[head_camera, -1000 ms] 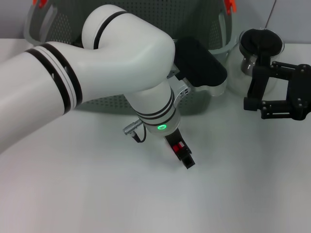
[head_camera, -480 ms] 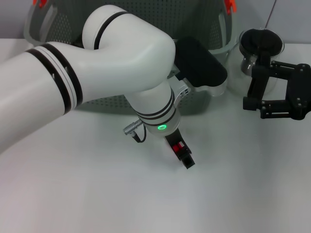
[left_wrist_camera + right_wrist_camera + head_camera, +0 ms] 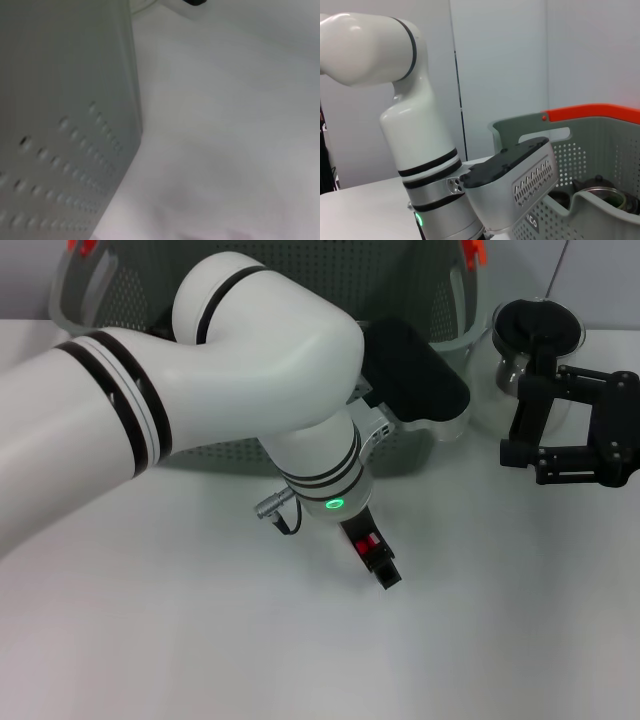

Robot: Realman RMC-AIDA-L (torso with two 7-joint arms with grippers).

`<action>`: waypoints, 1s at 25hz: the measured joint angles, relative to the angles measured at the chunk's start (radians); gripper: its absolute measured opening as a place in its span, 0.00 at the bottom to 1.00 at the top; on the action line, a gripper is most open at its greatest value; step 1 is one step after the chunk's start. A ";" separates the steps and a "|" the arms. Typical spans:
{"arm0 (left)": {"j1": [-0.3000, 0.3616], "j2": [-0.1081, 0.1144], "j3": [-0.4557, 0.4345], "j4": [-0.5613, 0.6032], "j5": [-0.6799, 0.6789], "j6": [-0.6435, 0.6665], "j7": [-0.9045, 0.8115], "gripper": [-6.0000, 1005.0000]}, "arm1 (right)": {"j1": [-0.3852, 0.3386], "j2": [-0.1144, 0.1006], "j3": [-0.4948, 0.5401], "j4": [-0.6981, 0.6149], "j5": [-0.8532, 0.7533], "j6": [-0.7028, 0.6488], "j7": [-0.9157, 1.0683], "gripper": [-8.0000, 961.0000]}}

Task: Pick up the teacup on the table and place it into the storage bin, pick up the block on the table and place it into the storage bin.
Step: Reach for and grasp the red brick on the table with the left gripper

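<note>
My left arm reaches across from the left, and its gripper [image 3: 385,568] hangs low over the white table [image 3: 200,640], just in front of the storage bin [image 3: 225,452]. A small red patch [image 3: 367,543] shows on that gripper; I cannot tell whether it is the block. The left wrist view holds only the bin's perforated wall [image 3: 60,150] and bare table [image 3: 225,125]. In the right wrist view a dark round thing [image 3: 601,193], possibly the teacup, lies inside the bin [image 3: 580,150]. My right gripper [image 3: 515,420] rests open and empty at the right.
A glass pot with a black lid [image 3: 535,335] stands at the back right, just behind the right gripper. Orange clips [image 3: 472,250] mark the bin's handles. The left arm's bulk covers most of the bin's front and left side.
</note>
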 joint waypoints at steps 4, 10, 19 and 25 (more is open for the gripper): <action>0.000 0.000 -0.001 -0.001 0.000 0.004 0.000 0.88 | -0.004 0.000 0.001 0.000 0.000 -0.001 0.000 0.97; 0.011 0.000 0.000 0.004 0.000 0.010 0.002 0.88 | -0.001 -0.002 0.002 -0.002 0.000 -0.002 -0.006 0.97; 0.015 0.000 -0.008 0.015 0.000 0.012 0.002 0.87 | 0.001 -0.008 0.005 -0.003 0.000 -0.003 -0.013 0.97; 0.018 0.000 -0.007 0.029 0.000 0.014 0.005 0.87 | -0.006 -0.013 0.010 -0.010 0.000 -0.036 -0.006 0.97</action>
